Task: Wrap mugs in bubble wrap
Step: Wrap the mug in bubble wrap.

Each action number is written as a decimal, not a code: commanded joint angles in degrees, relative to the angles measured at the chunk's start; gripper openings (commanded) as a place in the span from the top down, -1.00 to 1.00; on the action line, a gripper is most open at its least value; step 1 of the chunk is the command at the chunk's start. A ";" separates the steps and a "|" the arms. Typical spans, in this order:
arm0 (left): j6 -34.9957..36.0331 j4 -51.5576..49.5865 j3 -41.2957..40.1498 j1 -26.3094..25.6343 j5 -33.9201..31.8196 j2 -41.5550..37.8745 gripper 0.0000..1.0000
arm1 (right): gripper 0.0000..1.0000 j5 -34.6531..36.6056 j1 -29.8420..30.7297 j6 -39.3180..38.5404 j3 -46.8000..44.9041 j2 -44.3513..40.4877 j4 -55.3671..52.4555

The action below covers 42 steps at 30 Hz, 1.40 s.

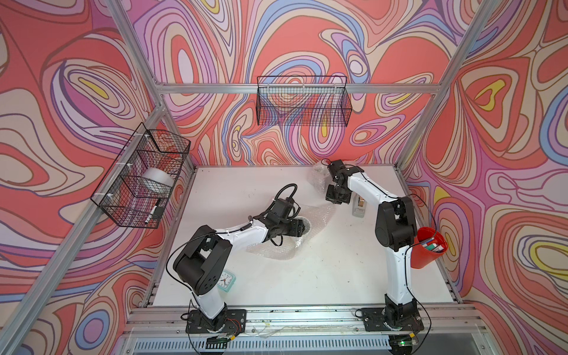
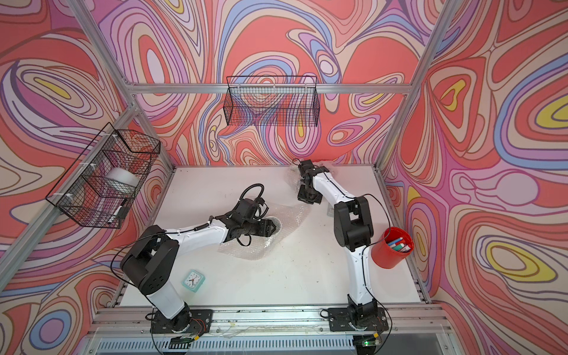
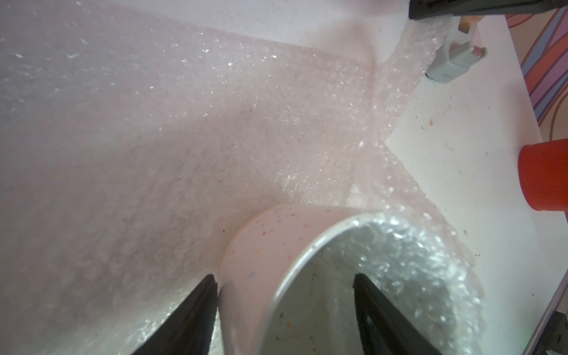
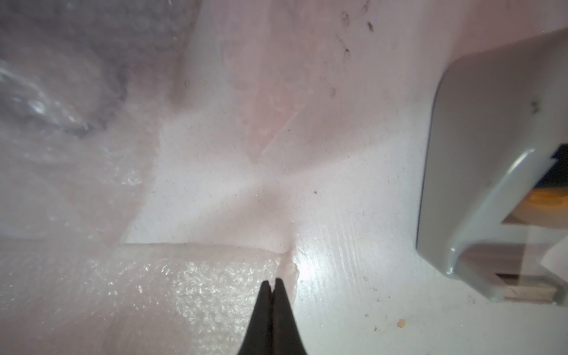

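The pale, speckled mug (image 3: 261, 246) stands upright on the bubble wrap (image 3: 153, 138) near the middle of the desk (image 1: 338, 276). Part of the sheet curls over one side of it and into its mouth. We judge the mug hard, glossy and breakable, heavy enough to pin the film. So the rim wall looks like the sound place to take it, not the smooth curved body. The left end effector (image 3: 284, 276) is set that way: open, one finger against the outer wall and the other inside the mouth, clear of the wall, so nothing is clamped. We take the wrap to be nearly weightless, limp and springy. It should not keep a fold unless held or tucked, and a corner or edge is the easiest place to pinch it. The right end effector (image 4: 272, 284) is closed on just such a corner, and in the left wrist view that corner rises toward it as a narrow strip. Beyond the sheet, a grey tape dispenser (image 1: 359, 209) stands near the lifted corner. A crumpled bundle of wrap (image 1: 318, 178) sits at the back of the desk, and we cannot tell what is in it. A red cup (image 1: 428, 247) sits at the right edge.
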 commanded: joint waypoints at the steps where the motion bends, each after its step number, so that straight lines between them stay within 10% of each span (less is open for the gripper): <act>1: 0.64 -1.64 1.24 -0.12 0.43 0.78 -0.44 | 1.00 -0.84 -0.19 0.06 -2.79 -5.90 4.09; 18: -1.97 -3.22 1.50 -0.11 -0.91 0.83 -0.30 | 1.00 -36.91 3.17 -1.00 -26.11 -25.77 31.39; 42: -10.91 2.13 -6.24 -0.12 -7.72 -10.25 0.17 | 1.00 -33.51 14.40 9.38 -41.01 -24.07 35.91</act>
